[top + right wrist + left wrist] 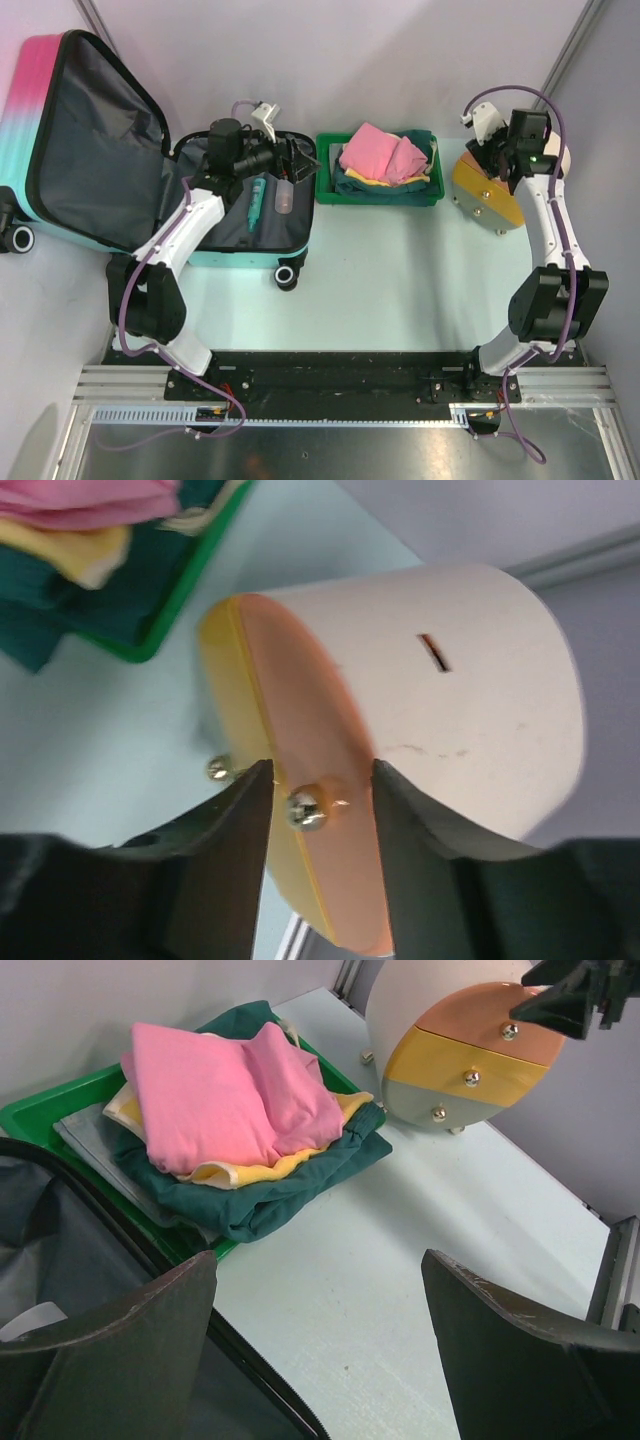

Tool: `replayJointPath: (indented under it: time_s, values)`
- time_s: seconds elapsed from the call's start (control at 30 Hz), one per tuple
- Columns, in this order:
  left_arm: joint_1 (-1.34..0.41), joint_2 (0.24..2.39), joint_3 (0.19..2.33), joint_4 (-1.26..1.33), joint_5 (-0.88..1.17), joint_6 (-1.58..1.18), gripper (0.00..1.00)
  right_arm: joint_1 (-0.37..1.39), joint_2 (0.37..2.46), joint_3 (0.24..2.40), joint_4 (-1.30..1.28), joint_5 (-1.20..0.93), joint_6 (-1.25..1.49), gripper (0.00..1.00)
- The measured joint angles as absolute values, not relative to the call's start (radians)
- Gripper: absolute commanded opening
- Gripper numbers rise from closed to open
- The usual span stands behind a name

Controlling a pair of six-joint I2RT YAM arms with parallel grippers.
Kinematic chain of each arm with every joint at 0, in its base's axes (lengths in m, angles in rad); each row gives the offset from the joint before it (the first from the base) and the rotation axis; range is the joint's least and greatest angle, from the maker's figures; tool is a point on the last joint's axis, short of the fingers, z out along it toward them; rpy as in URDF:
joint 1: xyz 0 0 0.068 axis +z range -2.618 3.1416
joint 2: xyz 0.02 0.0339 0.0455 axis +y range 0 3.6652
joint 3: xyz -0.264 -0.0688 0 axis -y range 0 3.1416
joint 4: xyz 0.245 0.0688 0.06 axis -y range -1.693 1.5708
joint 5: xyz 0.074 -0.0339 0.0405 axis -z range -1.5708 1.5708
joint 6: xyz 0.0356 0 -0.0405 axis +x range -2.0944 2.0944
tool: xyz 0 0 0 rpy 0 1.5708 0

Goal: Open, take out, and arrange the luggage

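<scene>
A pale mint table [400,270] carries three things along its far side. The luggage [90,150] lies open at the left, its wheels toward the near edge. A green tray [380,201] sits just beside it at the middle. Near the right edge, apart from the tray, a round white-and-orange drawer unit [485,195] stands on small feet.

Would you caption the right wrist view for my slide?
Right gripper brackets the metal knob on the peach-fronted white cylindrical cabinet.
</scene>
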State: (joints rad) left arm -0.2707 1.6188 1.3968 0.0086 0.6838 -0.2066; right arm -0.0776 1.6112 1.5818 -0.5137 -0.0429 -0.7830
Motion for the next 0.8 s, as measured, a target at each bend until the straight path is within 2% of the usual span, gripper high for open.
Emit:
replayJointPath:
  time_s: [0.03, 0.17, 0.33, 0.5, 0.67, 0.8]
  values:
    - [-0.269, 1.619, 1.397, 0.008, 0.684, -0.204, 0.88, -0.079, 1.605, 1.582, -0.531, -0.077, -0.784, 0.62]
    - [-0.263, 1.619, 1.397, 0.004, 0.689, -0.190, 0.89, -0.078, 1.540, 1.555, -0.642, -0.250, -0.807, 0.73]
    - [-0.257, 1.619, 1.394, -0.003, 0.718, -0.168, 0.89, -0.035, 1.468, 1.481, -0.773, -0.346, -0.946, 0.70]
    - [-0.255, 1.619, 1.394, -0.004, 0.745, -0.150, 0.89, 0.030, 1.485, 1.320, -0.785, -0.311, -1.117, 0.65]
    - [-0.255, 1.619, 1.394, -0.006, 0.755, -0.142, 0.89, 0.023, 1.535, 1.163, -0.640, -0.245, -1.338, 0.64]
    - [-0.255, 1.619, 1.394, -0.006, 0.756, -0.131, 0.89, -0.017, 1.597, 1.117, -0.522, -0.223, -1.507, 0.63]
